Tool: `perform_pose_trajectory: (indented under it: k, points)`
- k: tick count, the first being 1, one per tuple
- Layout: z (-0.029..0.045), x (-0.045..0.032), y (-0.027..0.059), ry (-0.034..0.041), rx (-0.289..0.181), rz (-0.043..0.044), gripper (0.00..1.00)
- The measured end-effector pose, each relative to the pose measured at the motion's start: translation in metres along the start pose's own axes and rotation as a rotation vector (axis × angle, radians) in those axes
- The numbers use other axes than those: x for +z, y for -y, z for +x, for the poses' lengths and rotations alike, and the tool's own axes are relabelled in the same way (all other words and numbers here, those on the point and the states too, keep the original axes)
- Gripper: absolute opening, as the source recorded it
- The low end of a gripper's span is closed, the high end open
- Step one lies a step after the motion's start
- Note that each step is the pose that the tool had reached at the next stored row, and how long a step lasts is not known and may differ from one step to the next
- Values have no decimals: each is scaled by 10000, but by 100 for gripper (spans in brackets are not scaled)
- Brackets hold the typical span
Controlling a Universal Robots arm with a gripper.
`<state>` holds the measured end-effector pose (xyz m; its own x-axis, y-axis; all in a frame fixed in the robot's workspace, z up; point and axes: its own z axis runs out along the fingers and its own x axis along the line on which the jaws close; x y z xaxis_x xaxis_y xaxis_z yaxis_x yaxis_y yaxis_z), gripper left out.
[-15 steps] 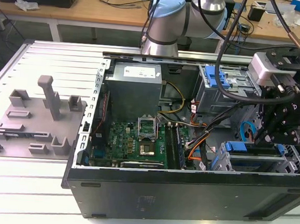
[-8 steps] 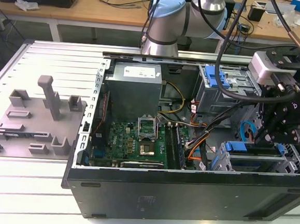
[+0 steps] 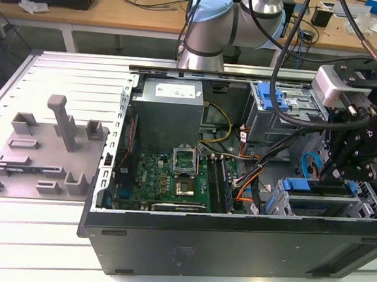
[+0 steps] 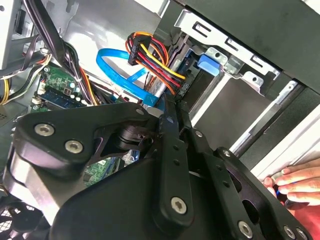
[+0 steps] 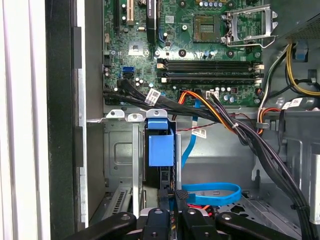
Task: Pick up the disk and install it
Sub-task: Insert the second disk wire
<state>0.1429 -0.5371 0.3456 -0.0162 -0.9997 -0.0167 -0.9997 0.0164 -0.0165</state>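
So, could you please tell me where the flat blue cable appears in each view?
Exterior view: blue cable curves inside the case, toward that view's right.
First wrist view: loop near the gripper.
Second wrist view: arc beside coloured wires.
Shared landmark: green motherboard.

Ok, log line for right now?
gripper | inside case, at lower drive bay | disk | in that bay, beside gripper

No print could be read anywhere. The white sticker [image 3: 173, 89] on the grey box [image 3: 167, 116] at the far side of the case [image 3: 233, 239] carried dark lines — none legible. Small white tags [image 5: 154, 96] on the cables [image 5: 225, 117] in the first wrist view bore marks too fine to make out — likewise the board [image 5: 200, 45].
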Motion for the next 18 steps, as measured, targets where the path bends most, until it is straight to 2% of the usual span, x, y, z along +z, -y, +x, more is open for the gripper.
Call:
perform_pose_trajectory:
  k: [18]
  points:
    - [1, 65, 0, -2, 0, 2, 16]
